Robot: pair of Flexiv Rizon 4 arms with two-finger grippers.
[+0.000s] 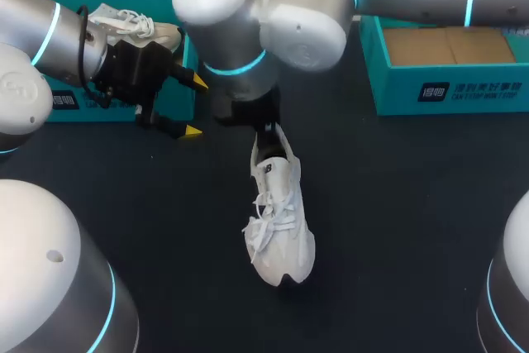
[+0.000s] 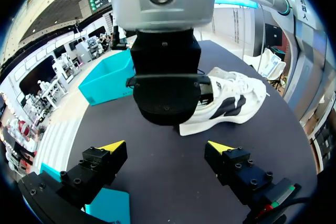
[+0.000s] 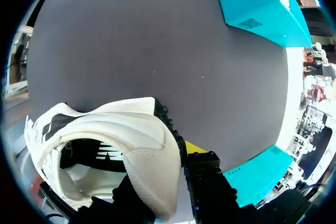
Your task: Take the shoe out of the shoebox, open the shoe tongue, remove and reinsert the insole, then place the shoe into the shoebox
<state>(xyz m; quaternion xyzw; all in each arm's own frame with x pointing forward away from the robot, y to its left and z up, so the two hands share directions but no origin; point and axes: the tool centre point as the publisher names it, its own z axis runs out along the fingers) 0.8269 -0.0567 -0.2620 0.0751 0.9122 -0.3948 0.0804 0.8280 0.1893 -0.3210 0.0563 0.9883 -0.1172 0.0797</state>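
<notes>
White shoe (image 3: 105, 124), heel clamped in the right fingers (image 3: 195, 148), toe on the surface (image 3: 157, 35); that thin hold could slip. Nearby, the left fingers (image 2: 113, 146) hang apart, risking collision.

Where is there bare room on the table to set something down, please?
Bare table lies between the white shoe and the right shoebox, and left of the shoe. Crowded at the heel, where the right gripper grips and the open left gripper hovers.

You have bright, even light from overhead: soft glare sits on the right arm's silver shell (image 1: 306, 31), and under the white shoe (image 1: 281, 221) shadows barely show on the dark desk (image 1: 397, 204).
</notes>
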